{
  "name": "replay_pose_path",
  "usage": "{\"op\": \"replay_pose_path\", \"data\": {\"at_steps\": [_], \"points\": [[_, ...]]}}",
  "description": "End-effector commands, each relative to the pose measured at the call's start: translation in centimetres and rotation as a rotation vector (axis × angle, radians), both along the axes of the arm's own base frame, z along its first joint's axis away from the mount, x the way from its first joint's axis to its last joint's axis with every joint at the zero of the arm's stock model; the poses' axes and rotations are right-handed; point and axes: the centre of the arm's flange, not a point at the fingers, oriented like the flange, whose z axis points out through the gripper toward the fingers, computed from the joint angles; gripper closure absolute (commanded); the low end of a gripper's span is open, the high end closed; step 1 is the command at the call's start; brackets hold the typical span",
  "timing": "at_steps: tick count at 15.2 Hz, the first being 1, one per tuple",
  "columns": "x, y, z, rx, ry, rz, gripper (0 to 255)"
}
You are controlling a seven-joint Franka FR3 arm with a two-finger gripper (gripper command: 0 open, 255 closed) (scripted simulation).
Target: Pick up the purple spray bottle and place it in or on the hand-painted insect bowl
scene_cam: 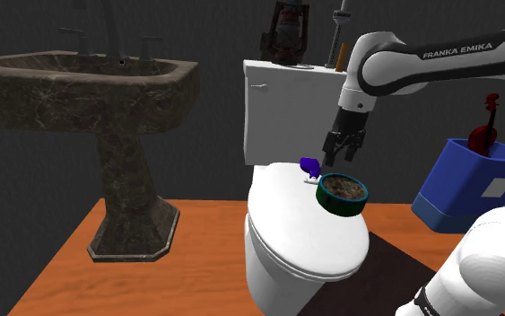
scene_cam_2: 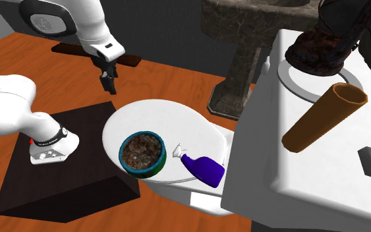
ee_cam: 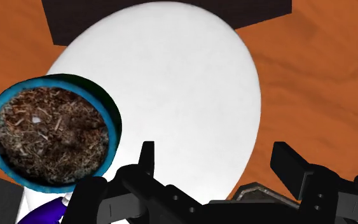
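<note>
Your gripper point(ee_cam: 215, 156) hangs with fingers spread and empty. The purple spray bottle point(scene_cam_2: 203, 168) lies outside one finger, just beside the bowl point(scene_cam_2: 142, 153). Straddle its body across the narrow width before closing.

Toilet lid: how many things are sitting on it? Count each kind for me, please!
On the toilet lid:
blue-rimmed bowl: 1
purple spray bottle: 1
Total: 2
</note>
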Motion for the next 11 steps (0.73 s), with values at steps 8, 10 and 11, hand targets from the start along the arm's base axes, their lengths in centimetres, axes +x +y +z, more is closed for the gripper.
{"op": "replay_pose_path", "data": {"at_steps": [8,10,11], "points": [[7.4,-6.4,-6.6,-0.024,-0.004,-0.157,0],[8.9,-8.0,-8.0,-0.029,-0.005,-0.192,0],[9.6,-8.8,-8.7,-0.032,-0.005,-0.209,0]]}}
